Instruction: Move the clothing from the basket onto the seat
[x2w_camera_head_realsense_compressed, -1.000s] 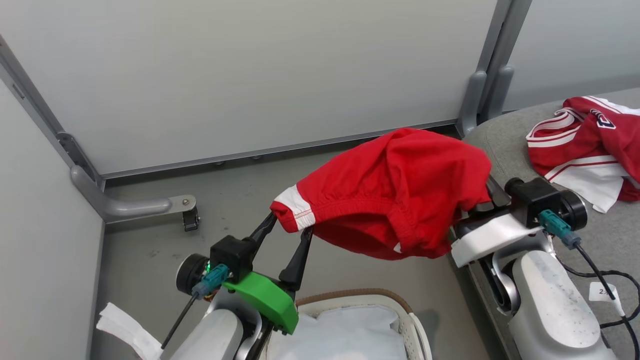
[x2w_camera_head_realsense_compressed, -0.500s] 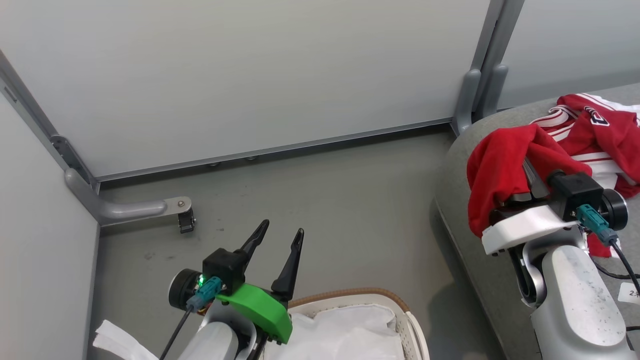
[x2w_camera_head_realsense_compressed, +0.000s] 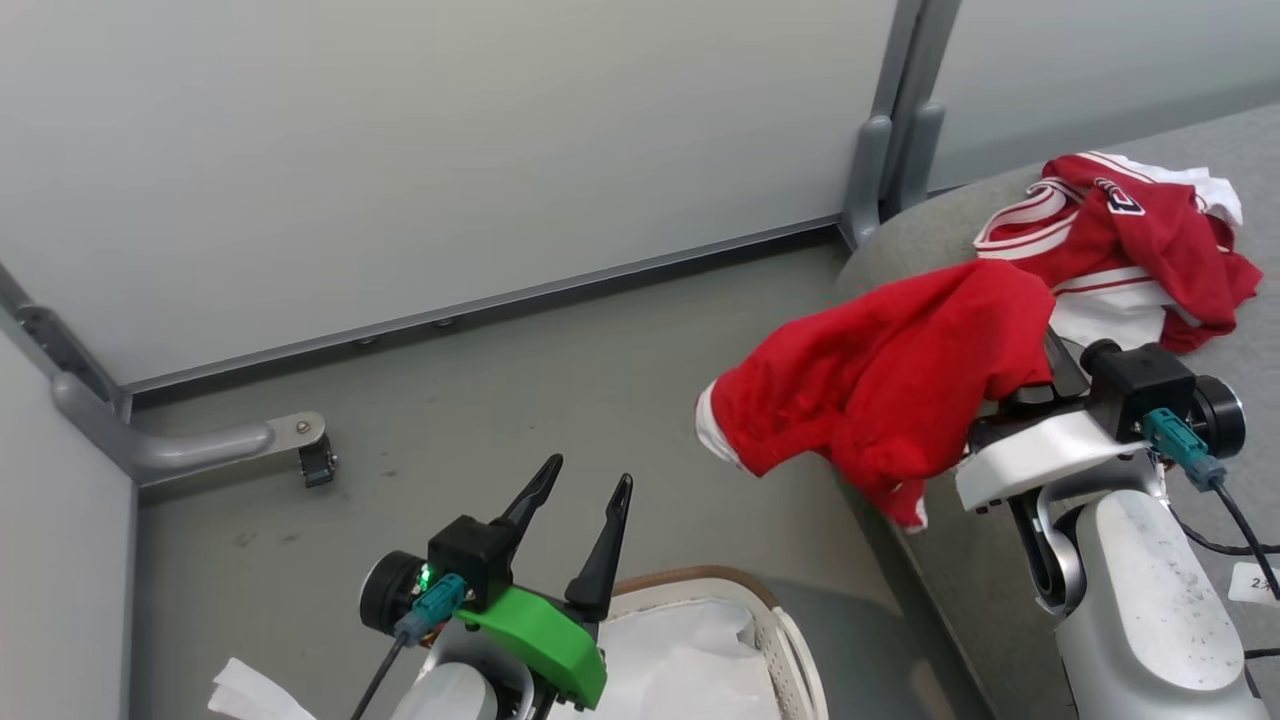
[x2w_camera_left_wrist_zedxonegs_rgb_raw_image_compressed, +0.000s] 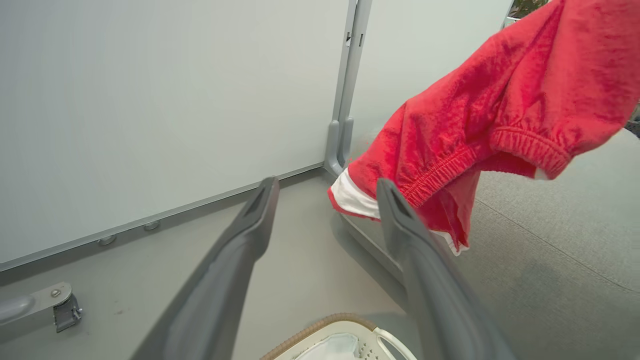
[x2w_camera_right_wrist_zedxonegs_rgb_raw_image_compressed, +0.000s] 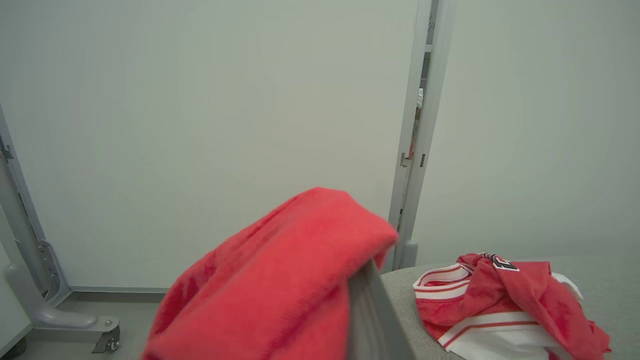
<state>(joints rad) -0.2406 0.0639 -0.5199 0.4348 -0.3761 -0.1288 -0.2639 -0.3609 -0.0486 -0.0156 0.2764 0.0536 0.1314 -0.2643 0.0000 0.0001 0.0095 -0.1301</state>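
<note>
The robot's right fingers are pinching shut on a pair of red shorts. The cloth is draping over them and trailing away to their left, out past the rounded edge of the grey seat. The white-banded hem is hanging in the air just off that edge, above the floor. Beyond the right fingers and slightly to their right, a red and white jersey is already lying crumpled on the seat.

The left fingers are standing wide apart and holding nothing. They are hovering high over the floor beyond the brown rim of the basket, which is sitting below and behind them. Something white is lying inside it, and I cannot tell whether it is a garment or a liner.

A second ago the shorts were stretching between both arms, with the white-banded hem between the left fingers. Now that end is swinging free and the right arm alone is carrying the shorts. The robot's head has also been turning toward the seat, so more of the cushion is showing.

To my eye the shorts are most of the way there. The right fingers are needing only to travel farther over the cushion and part; otherwise the dangling half may be sliding off to the floor.
</note>
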